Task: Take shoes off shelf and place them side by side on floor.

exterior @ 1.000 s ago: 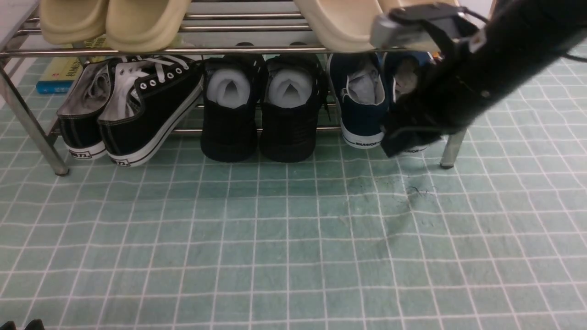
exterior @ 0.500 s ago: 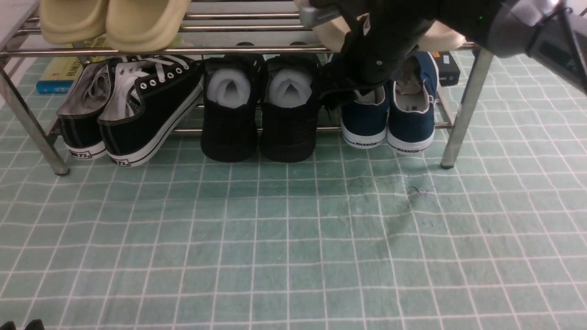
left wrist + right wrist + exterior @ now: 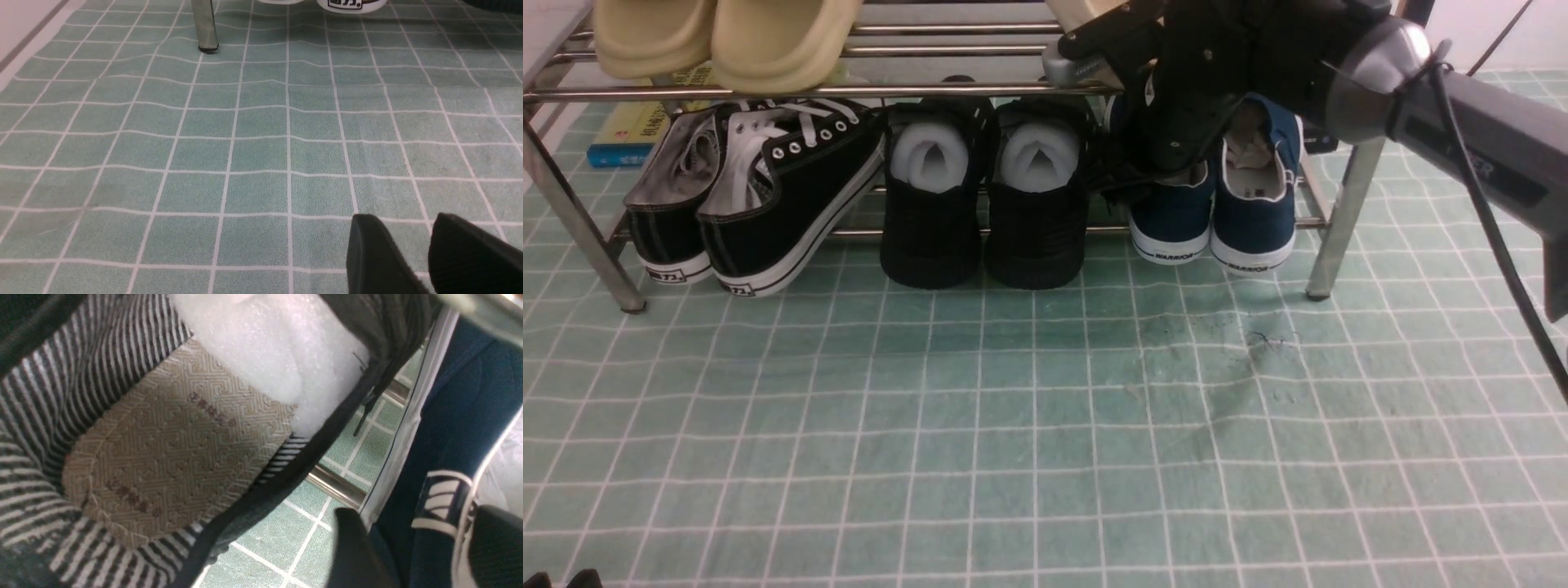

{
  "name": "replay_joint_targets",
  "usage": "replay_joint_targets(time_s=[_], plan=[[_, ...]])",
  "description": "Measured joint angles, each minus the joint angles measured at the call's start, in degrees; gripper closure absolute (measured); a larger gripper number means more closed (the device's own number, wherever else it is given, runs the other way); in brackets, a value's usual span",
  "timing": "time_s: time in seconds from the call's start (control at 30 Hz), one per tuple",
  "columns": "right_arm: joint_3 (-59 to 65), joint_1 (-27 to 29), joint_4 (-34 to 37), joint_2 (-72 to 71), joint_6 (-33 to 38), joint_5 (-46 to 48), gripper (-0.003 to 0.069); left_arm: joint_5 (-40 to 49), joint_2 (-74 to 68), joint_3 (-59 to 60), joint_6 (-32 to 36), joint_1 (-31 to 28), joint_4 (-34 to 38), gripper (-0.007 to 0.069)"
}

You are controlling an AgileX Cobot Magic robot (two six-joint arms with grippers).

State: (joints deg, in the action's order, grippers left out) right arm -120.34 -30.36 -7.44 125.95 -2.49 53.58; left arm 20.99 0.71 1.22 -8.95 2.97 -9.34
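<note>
Four task shoes, the navy pair [image 3: 1213,208] and the black knit pair [image 3: 984,220], all sit on the shelf [image 3: 931,90] lower tier, none on the floor [image 3: 1013,425] yet. My right gripper [image 3: 419,510] has swung over from the right navy shoe [image 3: 1255,204] to the left navy shoe [image 3: 1172,216], fingers apart astride its heel wall, nothing clamped, so the first pick is only lining up. My left gripper [image 3: 406,218] hangs apart and empty over the floor.

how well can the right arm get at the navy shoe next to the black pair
Likely yes: the right pincer stands open astride the wall of that navy shoe, with nothing in the way.
</note>
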Motion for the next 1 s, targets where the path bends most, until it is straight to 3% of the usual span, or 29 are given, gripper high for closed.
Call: replay_joint_targets(time_s=[0.23, 0.67, 1.0], plan=[[-0.2, 0.0, -0.6, 0.2, -0.3, 0.3, 0.0615, 0.0, 0.0, 0.0, 0.0, 0.0, 0.0, 0.0383], [0.0, 0.0, -1.2, -2.0, 0.2, 4.0, 0.0615, 0.0, 0.0, 0.0, 0.0, 0.0, 0.0, 0.0383], [0.0, 0.5, 3.1, -7.9, 2.5, 9.1, 0.0615, 0.0, 0.0, 0.0, 0.0, 0.0, 0.0, 0.0383]])
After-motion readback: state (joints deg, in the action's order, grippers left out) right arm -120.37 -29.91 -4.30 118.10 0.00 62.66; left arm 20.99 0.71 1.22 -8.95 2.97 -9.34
